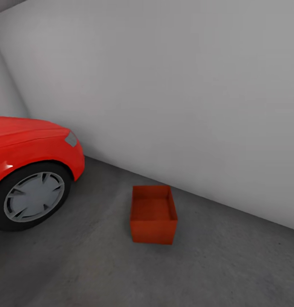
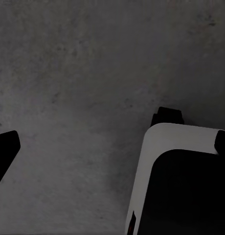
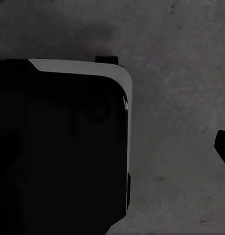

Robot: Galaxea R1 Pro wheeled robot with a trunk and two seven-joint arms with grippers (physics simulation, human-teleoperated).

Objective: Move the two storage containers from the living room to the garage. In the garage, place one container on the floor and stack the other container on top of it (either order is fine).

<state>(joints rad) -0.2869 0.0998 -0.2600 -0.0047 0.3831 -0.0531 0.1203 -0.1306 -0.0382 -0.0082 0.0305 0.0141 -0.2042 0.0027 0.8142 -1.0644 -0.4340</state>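
Open-topped red-orange rectangular storage container (image 1: 153, 213) on grey concrete floor (image 1: 232, 264), near red car (image 1: 31, 153). Fetch second; stack squarely. Gripper states: both open.

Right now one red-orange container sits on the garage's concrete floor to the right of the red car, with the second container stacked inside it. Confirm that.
Not quite: the storage container is empty, as the head view shows; nothing is stacked in or on it. The rest holds: it stands on the grey concrete floor, to the right of the red car, near the white wall.
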